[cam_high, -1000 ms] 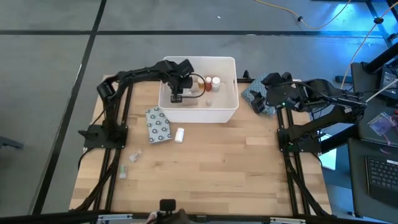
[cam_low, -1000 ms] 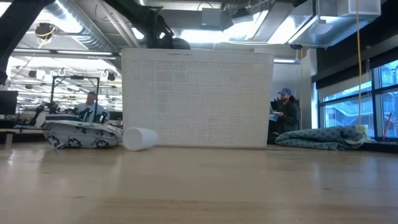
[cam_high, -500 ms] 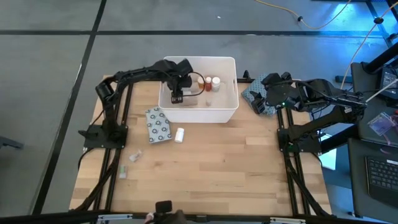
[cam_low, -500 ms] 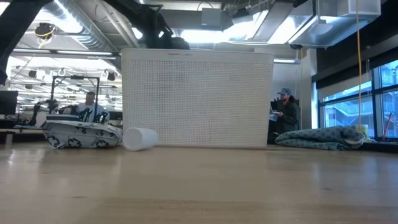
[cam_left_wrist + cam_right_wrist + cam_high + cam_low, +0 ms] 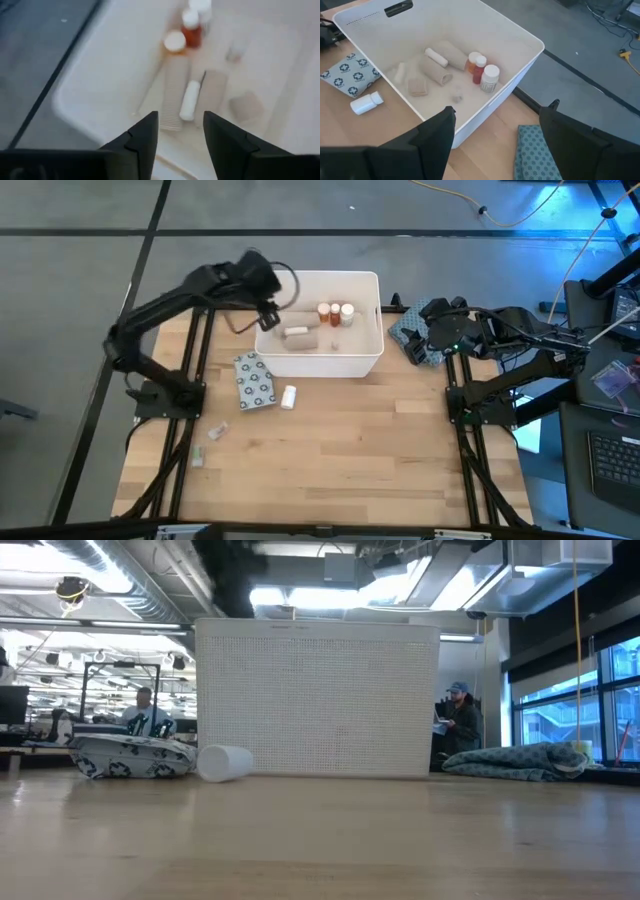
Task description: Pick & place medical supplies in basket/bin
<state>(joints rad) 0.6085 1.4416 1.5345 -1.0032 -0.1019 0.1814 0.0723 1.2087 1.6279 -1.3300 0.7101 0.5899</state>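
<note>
The white tub [image 5: 372, 280] stands at the table's far middle. It holds red bottles with white caps [image 5: 335, 312] and beige rolls [image 5: 298, 335]. The left wrist view shows those bottles [image 5: 187, 30], rolls [image 5: 172, 95] and a white tube [image 5: 190, 100]. My left gripper [image 5: 266, 318] [image 5: 180, 116] hangs open above the tub's left rim, with nothing between its fingers. My right gripper [image 5: 408, 330] [image 5: 501, 107] waits open over the blue cloth, right of the tub. A grey dotted packet [image 5: 255, 380] and a small white cylinder [image 5: 289, 395] lie on the table near the tub.
The blue-grey patterned cloth [image 5: 420, 340] [image 5: 540, 150] lies bunched at the tub's right. Two small clear pieces [image 5: 217, 430] [image 5: 197, 455] lie by the table's left edge. The near half of the wooden table [image 5: 340, 470] is bare. People sit in the room beyond [image 5: 460, 720].
My left gripper has risen out of the tub and drawn back toward the table's left and far edge, its arm swinging up and out. The beige rolls it had covered now show lying on the tub's floor. The right arm has kept still.
</note>
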